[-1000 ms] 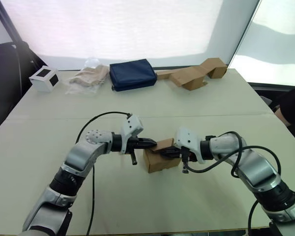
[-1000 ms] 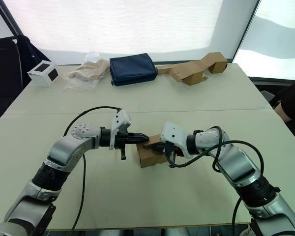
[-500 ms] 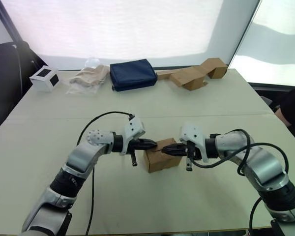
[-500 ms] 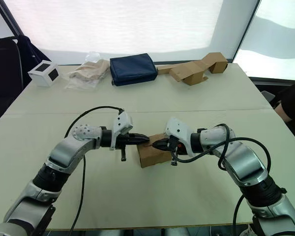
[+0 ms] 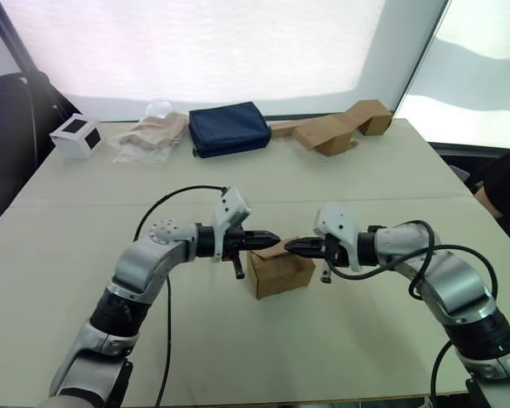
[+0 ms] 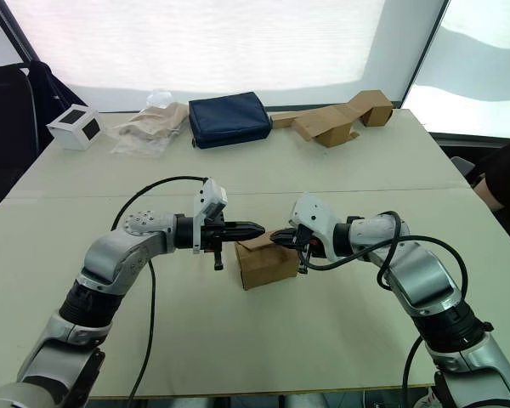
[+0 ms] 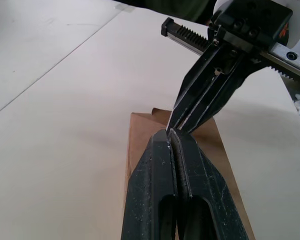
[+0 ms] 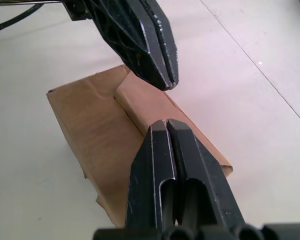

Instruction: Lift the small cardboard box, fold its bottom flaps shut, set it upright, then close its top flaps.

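The small cardboard box (image 5: 280,272) stands upright on the table (image 5: 238,348), midway between my arms. Its top flaps (image 8: 140,102) lie folded down, one overlapping the other with a slightly raised edge. The bottom flaps are hidden under the box. My left gripper (image 5: 272,238) is shut and empty, pointing right just above the box's top. My right gripper (image 5: 291,246) is also shut and empty, pointing left over the same top. The two tips nearly meet above the box. In the left wrist view, the right gripper (image 7: 182,117) comes in close to my left gripper (image 7: 170,134).
Along the far edge lie a white cube with black squares (image 5: 76,136), a clear bag of brown stuff (image 5: 153,134), a navy pouch (image 5: 229,127) and a long strip of joined cardboard pieces (image 5: 336,127). Black cables loop from both wrists.
My right gripper has drawn back and risen off the box's top. My left gripper has risen a little over the box. The top flaps lie lower than before.
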Robot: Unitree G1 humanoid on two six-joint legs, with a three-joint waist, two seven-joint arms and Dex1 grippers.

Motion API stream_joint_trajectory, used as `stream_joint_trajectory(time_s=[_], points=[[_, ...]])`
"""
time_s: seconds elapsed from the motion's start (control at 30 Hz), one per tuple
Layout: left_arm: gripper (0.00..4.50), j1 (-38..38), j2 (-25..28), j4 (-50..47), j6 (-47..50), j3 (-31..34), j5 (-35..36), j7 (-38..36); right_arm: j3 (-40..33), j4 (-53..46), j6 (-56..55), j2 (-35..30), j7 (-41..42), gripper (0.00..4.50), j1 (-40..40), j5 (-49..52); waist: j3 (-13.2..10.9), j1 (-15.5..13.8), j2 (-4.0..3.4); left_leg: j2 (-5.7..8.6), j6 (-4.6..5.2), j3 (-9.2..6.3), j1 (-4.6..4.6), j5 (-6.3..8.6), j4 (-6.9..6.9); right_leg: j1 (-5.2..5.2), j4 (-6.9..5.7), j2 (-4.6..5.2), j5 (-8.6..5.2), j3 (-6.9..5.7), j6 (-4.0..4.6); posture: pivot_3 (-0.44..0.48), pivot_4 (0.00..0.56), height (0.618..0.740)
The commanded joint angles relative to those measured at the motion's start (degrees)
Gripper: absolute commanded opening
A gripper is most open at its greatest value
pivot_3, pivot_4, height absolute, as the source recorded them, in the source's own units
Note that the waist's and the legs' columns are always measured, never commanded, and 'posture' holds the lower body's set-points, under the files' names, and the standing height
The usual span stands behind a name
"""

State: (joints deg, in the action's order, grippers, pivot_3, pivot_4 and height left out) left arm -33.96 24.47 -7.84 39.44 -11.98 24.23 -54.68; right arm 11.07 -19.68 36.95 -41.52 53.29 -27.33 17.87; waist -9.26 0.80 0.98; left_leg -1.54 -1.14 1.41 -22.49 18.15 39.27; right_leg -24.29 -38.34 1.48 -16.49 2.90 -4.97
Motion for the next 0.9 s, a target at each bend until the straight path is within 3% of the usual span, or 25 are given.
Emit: stream_joint_trajectory(time_s=[0.03, 0.33, 0.9], points=[[0.04, 0.62, 1.01, -0.28, -2.52, -1.43, -1.95, -0.33, 0.91, -0.21, -1.50, 0.31, -0.08, 0.00, -0.65, -1.37, 0.00, -0.02, 0.00, 0.00, 0.00, 0.00, 0.00, 0.00, 0.00, 0.00, 0.00, 0.00, 0.00, 0.00, 0.00, 0.000, 0.150, 0.740], [0.04, 2.31, 2.78, -0.27, -4.65, -4.58, -4.97, -1.20, 3.25, 0.76, -2.55, 0.06, 0.27, 0.00, 0.05, -3.93, 0.00, -0.05, 0.00, 0.01, 0.00, 0.01, 0.00, 0.00, 0.00, 0.00, 0.01, -0.01, 0.00, 0.00, 0.00, 0.000, 0.150, 0.740], [0.04, 2.96, 2.60, -0.08, -4.91, -3.89, -5.07, -0.93, 3.22, 0.80, -2.49, 0.06, 0.82, 0.00, 0.30, -4.37, 0.00, -0.03, 0.00, 0.01, 0.00, 0.01, 0.00, 0.00, 0.00, 0.01, 0.00, -0.01, 0.00, 0.00, 0.00, 0.000, 0.150, 0.740]])
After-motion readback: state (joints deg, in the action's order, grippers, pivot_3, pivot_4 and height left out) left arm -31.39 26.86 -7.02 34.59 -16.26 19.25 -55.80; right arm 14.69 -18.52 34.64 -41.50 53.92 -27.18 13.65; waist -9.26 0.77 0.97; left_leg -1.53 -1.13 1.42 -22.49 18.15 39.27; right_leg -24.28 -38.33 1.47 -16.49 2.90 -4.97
